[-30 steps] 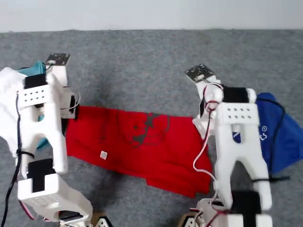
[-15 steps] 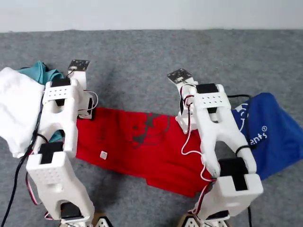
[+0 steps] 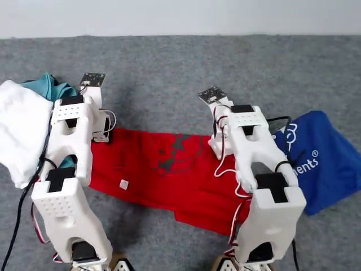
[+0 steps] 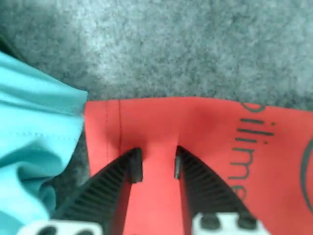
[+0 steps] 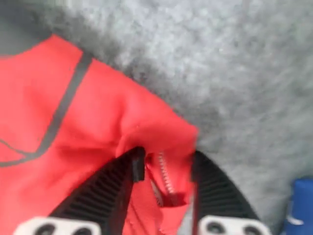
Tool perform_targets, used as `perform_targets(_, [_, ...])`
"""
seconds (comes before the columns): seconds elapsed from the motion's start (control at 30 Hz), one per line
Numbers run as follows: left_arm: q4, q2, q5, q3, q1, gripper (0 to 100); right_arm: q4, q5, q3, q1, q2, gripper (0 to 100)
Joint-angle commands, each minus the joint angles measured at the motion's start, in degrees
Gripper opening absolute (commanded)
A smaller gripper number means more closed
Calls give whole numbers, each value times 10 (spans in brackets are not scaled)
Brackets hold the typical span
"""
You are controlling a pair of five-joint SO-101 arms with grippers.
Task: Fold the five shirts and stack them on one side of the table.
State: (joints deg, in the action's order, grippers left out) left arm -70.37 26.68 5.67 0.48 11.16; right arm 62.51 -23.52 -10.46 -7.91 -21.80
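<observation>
Two arms stand at the near edge of the bench (image 3: 169, 68): the left arm (image 3: 70, 169) and the right arm (image 3: 262, 169), side by side.

1. Red shirt (image 3: 163, 175): lies spread flat on the grey bench, between and partly under the arms, with its long side running left to right. The near hem is uneven toward the right. A small white tag (image 3: 123, 184) sits on the left half. A dark print (image 3: 175, 152) marks the middle.

2. Left tool (image 4: 155, 164): placed at the far left corner of the red shirt. Jaws are narrow, with flat red cloth showing between the fingertips.

3. Right tool (image 5: 164, 164): placed at the far right corner of the red shirt. Jaws are narrow and closing on a bunched fold of red cloth. A line of stitching shows inside the fold.

4. White shirt (image 3: 20, 132): lies crumpled at the left edge of the bench, outside the left arm.

5. Teal shirt (image 3: 48, 86): lies crumpled behind the white shirt. Its edge is just beside the red shirt's left corner.

6. Blue shirt (image 3: 318, 161): lies at the right of the bench, partly hidden by the right arm. It carries white print. Grey bench shows between it and the red shirt.

7. Far zone: bare grey bench extends to a pale wall (image 3: 180, 17).
</observation>
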Motion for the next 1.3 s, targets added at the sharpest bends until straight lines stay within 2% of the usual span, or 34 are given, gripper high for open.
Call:
perform_targets(0.0, [5,-4,-3,-22,1,115,-15,-56,6,15,-14,7])
perform_targets(0.23, [5,-4,-8,-37,2,115,-16,-77,25,56,-15,9])
perform_targets(0.5, [38,-4,-109,-108,1,115,-19,-77,150,93,-19,9])
perform_targets(0.7, [55,-4,-127,-106,1,115,-42,-77,214,101,-57,14])
perform_targets(0.77, [43,-4,-127,-106,1,115,-40,-77,224,101,-80,50])
perform_targets(0.93, [20,-4,-126,-107,0,116,63,-77,283,97,-95,207])
perform_targets(1.1, [-52,-4,-125,-107,-4,118,232,-82,374,100,-58,212])
perform_targets(1.27, [-128,6,-125,-108,-18,117,371,-83,388,95,-22,212])
